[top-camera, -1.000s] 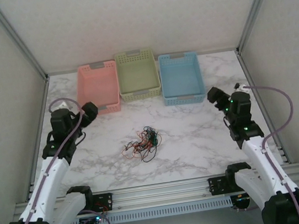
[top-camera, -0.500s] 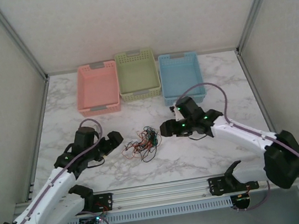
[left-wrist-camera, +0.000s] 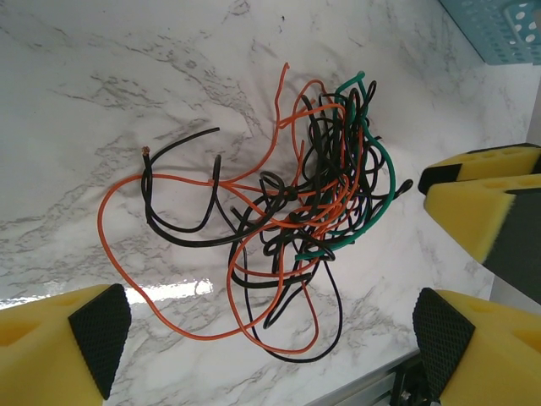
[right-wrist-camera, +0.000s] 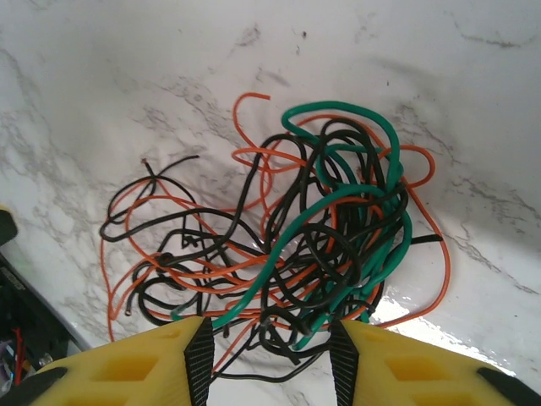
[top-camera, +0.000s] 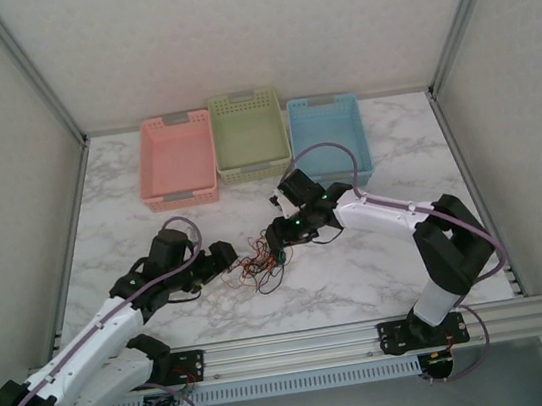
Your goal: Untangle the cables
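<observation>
Look to the middle of the marble table for the cables: one loose knot of hair-thin wires in orange, black and green, well short of the three baskets at the back. From the left wrist, a dense clump of cables with orange and black loops straying off to one side. From the right wrist, the same cables with the green strand riding on top.

Flanked on one side by the left gripper, just beside the outer loops, spread wide and gripping nothing. Met on the other side by the right gripper, roughly half open, tips right at the edge of the clump. Cannot tell about any strand caught between the pads; no firm pinch, judging by the gap.

Expect almost no weight, hardly any stiffness beyond a springy curl, and a smooth jacket likely to slip through foam pads unless pinched squarely. Expect the whole knot to drag across the table if tugged by one strand alone, so probably best to pin the clump with one gripper and draw with the other.

Take hold at a free tip: the black end with its bare copper point, or the orange end poking clear of the clump. Avoid the dense middle: risks catching several colours at once and tightening the crossings. Pull slowly, following the strand's own run.
</observation>
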